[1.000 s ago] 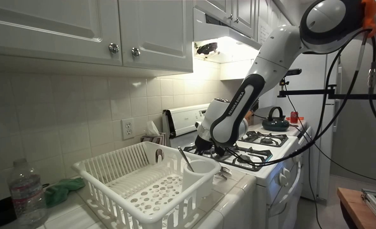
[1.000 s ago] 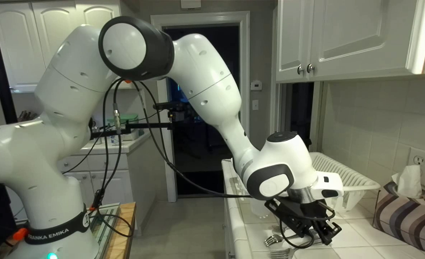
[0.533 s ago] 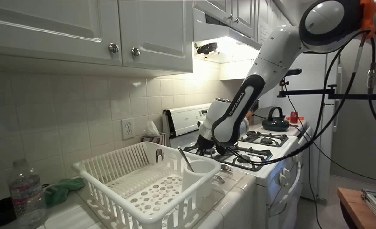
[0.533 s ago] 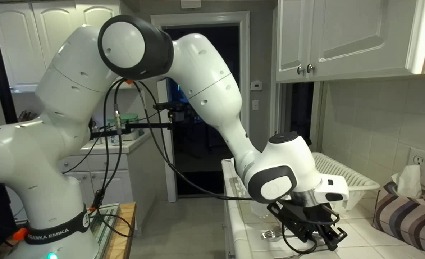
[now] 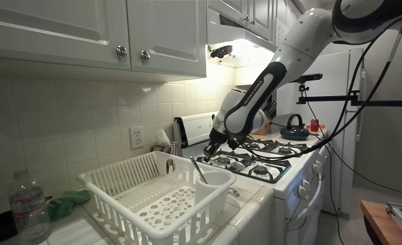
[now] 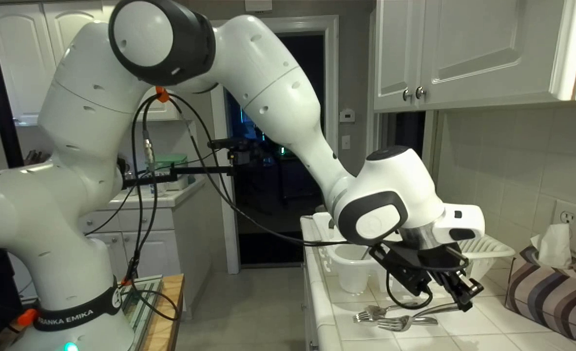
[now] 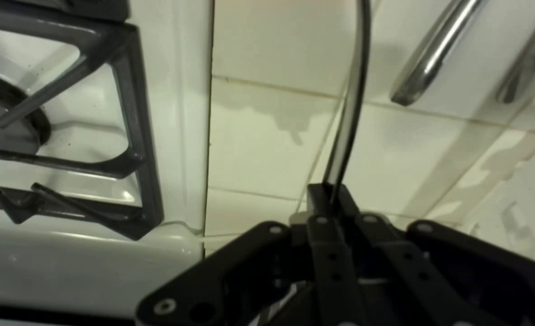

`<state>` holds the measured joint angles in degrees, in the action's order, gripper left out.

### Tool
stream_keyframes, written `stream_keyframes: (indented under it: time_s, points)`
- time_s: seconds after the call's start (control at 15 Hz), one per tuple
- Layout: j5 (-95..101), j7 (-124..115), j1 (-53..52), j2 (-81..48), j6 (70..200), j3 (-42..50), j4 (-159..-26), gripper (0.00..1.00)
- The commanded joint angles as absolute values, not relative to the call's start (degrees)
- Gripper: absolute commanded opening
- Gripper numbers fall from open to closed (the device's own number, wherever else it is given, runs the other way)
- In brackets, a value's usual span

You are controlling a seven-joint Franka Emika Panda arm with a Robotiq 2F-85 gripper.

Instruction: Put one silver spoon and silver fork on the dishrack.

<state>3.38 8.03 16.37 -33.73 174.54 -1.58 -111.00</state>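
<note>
My gripper is shut on the handle of a silver fork in the wrist view. In both exterior views the gripper is above the counter, and the held fork hangs with its tines toward the counter's front edge. Other silver utensils lie on the tiles below it; two of their handles show in the wrist view. The white dishrack stands beside them. A utensil handle sticks up from its white cup; its head is hidden.
A stove with black grates adjoins the counter. A striped tissue box stands near the wall. A bottle and green cloth lie beyond the dishrack. White cabinets hang above. A kettle stands farther back.
My gripper was low by the utensils on the counter. It has now risen, moved slightly toward the wall, and lifted the fork with it. The dishrack has not moved.
</note>
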Motion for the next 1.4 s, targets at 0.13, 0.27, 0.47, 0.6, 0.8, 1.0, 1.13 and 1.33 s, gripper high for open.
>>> stream_keyframes:
  time_s: [0.13, 0.27, 0.47, 0.6, 0.8, 1.0, 1.13, 1.33]
  points:
    - [-4.23, 10.16, 23.75, -22.57, 175.04, -12.95, -118.82, 0.01]
    - [-8.46, 12.45, 29.35, -20.09, 176.53, -21.49, -121.09, 0.01]
    - [-16.37, 17.76, 38.54, -19.26, 179.67, -35.68, -122.31, 0.01]
    - [-20.85, 22.66, 44.27, -21.05, 182.95, -45.04, -121.92, 0.01]
    - [-20.49, 27.87, 54.69, -24.47, 187.07, -58.90, -123.29, 0.01]
    - [-16.36, 31.47, 65.55, -28.64, 191.65, -70.57, -127.50, 0.01]
    - [-14.44, 33.68, 70.51, -31.25, 194.71, -74.98, -130.66, 0.01]
    - [-3.76, 27.53, 74.32, -32.79, 196.94, -75.12, -135.30, 0.01]
